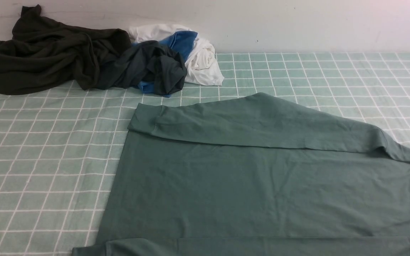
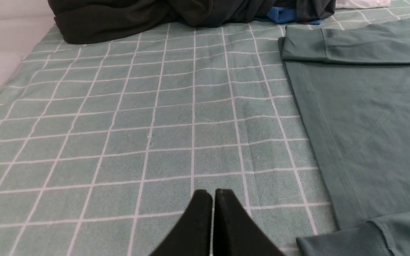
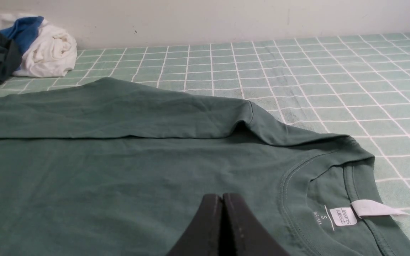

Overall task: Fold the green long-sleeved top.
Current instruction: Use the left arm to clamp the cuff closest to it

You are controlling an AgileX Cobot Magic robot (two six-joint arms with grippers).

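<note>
Lying flat — green top [image 1: 262, 185], 1 sleeve [image 1: 262, 124] folded across

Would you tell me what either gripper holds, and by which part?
Nothing: the left gripper and right gripper are both shut and empty.

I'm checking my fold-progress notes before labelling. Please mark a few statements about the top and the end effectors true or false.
The far sleeve of the green long-sleeved top lies folded across its body. True.
The collar is on the robot's left. False: the collar is on the right.
The left end effector is shut over the checked cloth. True.
The right end effector grips the neck label. False: it is shut and empty, short of the neck label.
The white garment rests on the top. False: they lie apart.
</note>
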